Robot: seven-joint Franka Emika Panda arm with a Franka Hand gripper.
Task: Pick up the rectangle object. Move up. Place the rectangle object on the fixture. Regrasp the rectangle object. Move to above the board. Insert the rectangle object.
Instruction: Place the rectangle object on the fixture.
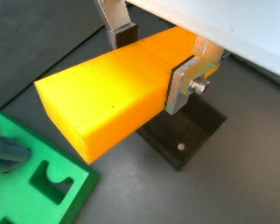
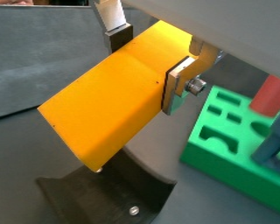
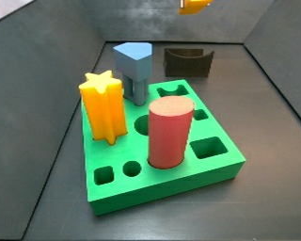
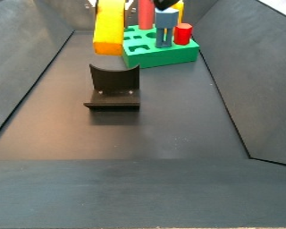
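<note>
Block: block looks rigid, smooth, light; best held across flat sides.
Tool: tool clamps it above the fixture.

The rectangle object, a plain orange-yellow block with a square end, is clamped near one end between the silver fingers of the gripper and hangs tilted in the air above the fixture; a side view shows only its lower tip at the frame's upper edge. The fixture, a small dark block with a curved notch in its top, stands on its base plate on the floor, near the board, a thick bright green slab with shaped holes
</note>
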